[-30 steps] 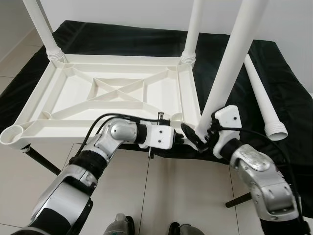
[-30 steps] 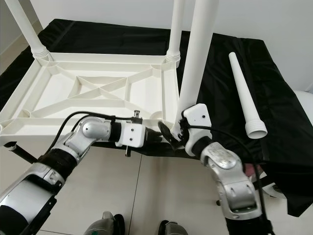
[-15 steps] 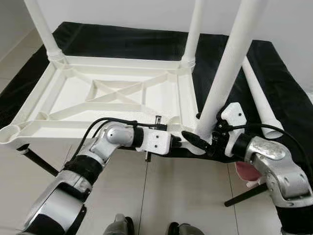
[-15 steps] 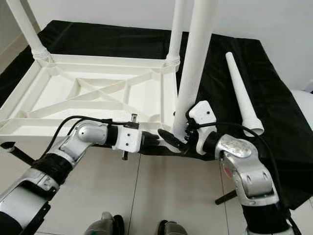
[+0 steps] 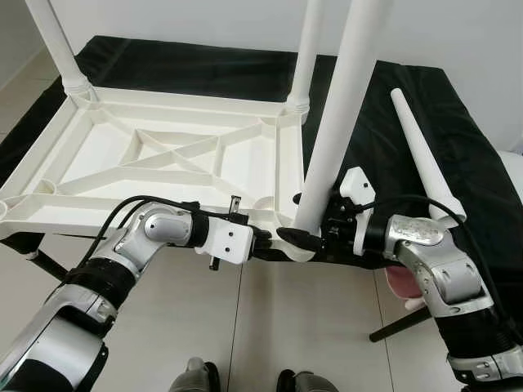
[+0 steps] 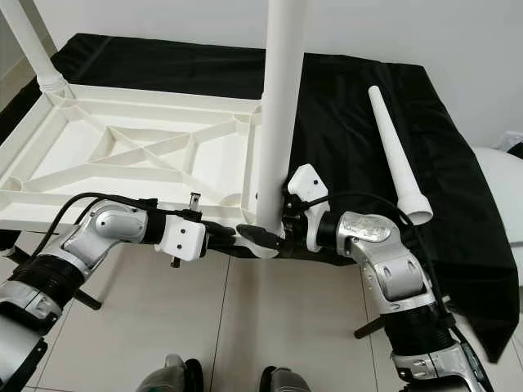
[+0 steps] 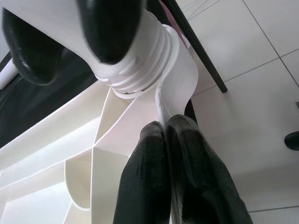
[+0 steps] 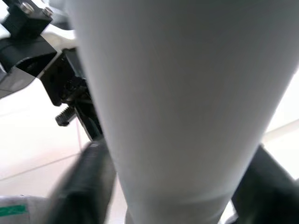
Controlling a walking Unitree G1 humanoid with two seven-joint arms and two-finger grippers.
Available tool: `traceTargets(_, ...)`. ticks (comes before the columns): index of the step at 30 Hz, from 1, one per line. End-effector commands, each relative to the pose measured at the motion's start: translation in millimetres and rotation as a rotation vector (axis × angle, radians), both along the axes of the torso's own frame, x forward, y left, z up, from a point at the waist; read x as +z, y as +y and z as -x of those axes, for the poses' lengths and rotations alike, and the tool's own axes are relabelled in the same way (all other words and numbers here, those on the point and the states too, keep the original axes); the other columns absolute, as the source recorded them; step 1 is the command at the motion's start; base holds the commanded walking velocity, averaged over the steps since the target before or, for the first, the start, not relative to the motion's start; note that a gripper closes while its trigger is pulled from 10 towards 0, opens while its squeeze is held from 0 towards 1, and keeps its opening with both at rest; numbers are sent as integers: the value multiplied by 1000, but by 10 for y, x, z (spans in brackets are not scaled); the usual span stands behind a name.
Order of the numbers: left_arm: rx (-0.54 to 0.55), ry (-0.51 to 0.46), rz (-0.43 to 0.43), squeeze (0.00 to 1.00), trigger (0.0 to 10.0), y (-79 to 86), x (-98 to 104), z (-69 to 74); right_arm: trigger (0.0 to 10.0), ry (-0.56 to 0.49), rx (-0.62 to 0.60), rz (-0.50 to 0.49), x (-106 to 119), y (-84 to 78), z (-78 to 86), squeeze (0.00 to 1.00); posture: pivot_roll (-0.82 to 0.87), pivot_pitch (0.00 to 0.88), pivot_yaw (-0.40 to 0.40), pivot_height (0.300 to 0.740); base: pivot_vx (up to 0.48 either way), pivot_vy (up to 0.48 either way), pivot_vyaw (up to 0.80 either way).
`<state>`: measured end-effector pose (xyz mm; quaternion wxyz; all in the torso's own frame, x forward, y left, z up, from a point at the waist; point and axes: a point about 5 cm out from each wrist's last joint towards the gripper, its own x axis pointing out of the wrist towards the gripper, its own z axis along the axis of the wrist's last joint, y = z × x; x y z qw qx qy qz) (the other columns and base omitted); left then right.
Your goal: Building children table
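In the left eye view, the upturned white plastic tabletop (image 5: pixel 163 163) lies on a surface draped in black cloth (image 5: pixel 458 122), its ribbed underside showing cross-braces. Two round legs already stand in its far corners. The right pincer (image 5: pixel 315 237) is clamped around the base of a third leg (image 5: pixel 335 139), which stands in the near right corner socket. The left pincer (image 5: pixel 265 242) reaches in from the other side and grips the tabletop's rim just beside that socket.

In the right eye view, a spare leg (image 6: pixel 395 155), smooth, tapered and flared at its threaded end, lies loose on the cloth, well apart from the tabletop.

In the left wrist view, the left pincer's fingers (image 7: pixel 191 177) are nearly closed, pinching the thin moulded rim of the tabletop. The third leg's ridged collar (image 7: pixel 135 65) sits in the corner socket beyond them, with the right pincer's black fingers on either side of it.

In the right wrist view, the glossy leg shaft (image 8: pixel 182 102) sits between that pincer's two dark fingers.

The risks, as I judge them: the slick, tapered plastic could slip through the grip. If the leg tilts it may jam in the socket. The near corner overhangs the surface edge, so a hard push could tip or slide the light tabletop.
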<state>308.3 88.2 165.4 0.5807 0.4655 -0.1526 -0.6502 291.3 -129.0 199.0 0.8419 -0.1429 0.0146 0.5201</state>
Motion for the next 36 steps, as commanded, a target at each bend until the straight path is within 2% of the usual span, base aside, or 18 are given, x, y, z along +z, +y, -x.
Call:
traceTargets(1, -271, -39, -120, 0, 0, -199, 25, 229, 1647, 32, 70, 10, -65, 148, 6, 0, -24, 145, -45, 740, 0, 0, 0)
traceTargets(2, -272, -38, -113, 0, 0, -213, 28, 240, 0, 40, 77, 4, -84, 160, 3, 0, -21, 146, -47, 740, 0, 0, 0)
traceTargets(4, -274, -38, -104, 0, 0, -227, 33, 249, 0, 46, 85, -1, -104, 167, -6, 0, -21, 146, -47, 740, 0, 0, 0)
traceTargets(11, -223, -50, -9, 0, 0, -452, 129, 125, 0, 37, -360, 32, -369, 74, -263, 0, -27, 152, -43, 740, 0, 0, 0)
traceTargets(13, -223, -50, -9, 0, 0, -452, 129, 125, 0, 37, -360, 32, -369, 74, -263, 0, -27, 152, -43, 740, 0, 0, 0)
traceTargets(14, -209, -46, 21, 0, 0, -542, 166, 87, 0, 46, -526, 34, -441, 41, -318, 0, -32, 156, -39, 740, 0, 0, 0)
traceTargets(15, -209, -46, 21, 0, 0, -542, 166, 87, 0, 46, -526, 34, -441, 41, -318, 0, -32, 156, -39, 740, 0, 0, 0)
traceTargets(17, -192, -43, 46, 0, 0, -648, 204, 37, 0, 63, -719, 17, -499, -4, -358, 0, -34, 157, -35, 740, 0, 0, 0)
traceTargets(19, -192, -43, 46, 0, 0, -648, 204, 37, 0, 63, -719, 17, -499, -4, -358, 0, -34, 157, -35, 740, 0, 0, 0)
traceTargets(20, -185, -43, 54, 0, 0, -697, 222, 14, 0, 65, -813, 7, -516, -34, -375, 0, -37, 159, -32, 740, 0, 0, 0)
traceTargets(22, -180, -47, 59, 0, 0, -809, 255, -28, 0, 68, -1076, -36, -531, -152, -402, 0, -45, 160, -23, 740, 0, 0, 0)
traceTargets(24, -187, -52, 53, 0, 0, -880, 269, -45, 0, 69, -1220, -62, -545, -202, -387, 0, -46, 160, -18, 740, 0, 0, 0)
traceTargets(28, -192, -54, 48, 0, 0, -896, 270, -46, 0, 70, -1245, -70, -550, -203, -379, 0, -46, 160, -18, 740, 0, 0, 0)
traceTargets(29, -198, -56, 39, 0, 0, -914, 265, -47, 0, 64, -1299, -75, -551, -226, -363, 0, -49, 160, -12, 740, 0, 0, 0)
traceTargets(31, -203, -59, 34, 0, 0, -928, 261, -47, 0, 58, -1332, -79, -548, -244, -352, 0, -49, 159, -10, 740, 0, 0, 0)
traceTargets(32, -207, -61, 31, 0, 0, -936, 255, -44, 1059, 29, -1332, -73, -527, -239, -343, 0, -49, 158, -7, 740, 0, 0, 0)
traceTargets(33, -210, -63, 29, 0, 0, -942, 247, -41, 10000, 8, -1287, -86, -497, -187, -341, 0, -48, 158, -7, 740, 0, 0, 0)
traceTargets(36, -211, -63, 29, 0, 0, -945, 241, -40, 10000, -5, -1248, -95, -476, -144, -341, 0, -48, 158, -7, 740, 0, 0, 0)
